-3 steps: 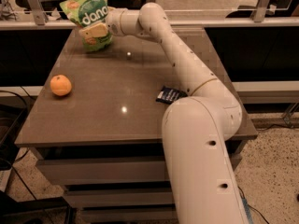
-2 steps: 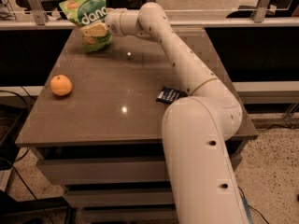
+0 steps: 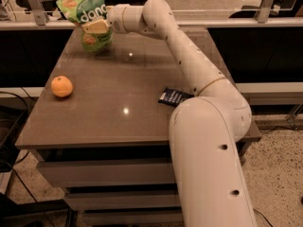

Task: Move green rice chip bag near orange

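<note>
The green rice chip bag (image 3: pixel 87 13), light green with white "dang" lettering, is at the far left of the table, tilted and held off the tabletop. My gripper (image 3: pixel 97 27) is shut on the bag's middle, reaching from the right. The orange (image 3: pixel 62 86) sits on the table near its left edge, well in front of the bag and apart from it.
A small flat dark-blue wrapper (image 3: pixel 173 97) lies on the brown table (image 3: pixel 123 122) beside my arm. A metal rail and glass partition (image 3: pixel 236 18) run behind the table. My arm's large base fills the front right.
The bag and gripper have risen slightly, with the bag still held. The orange and wrapper have not moved.
</note>
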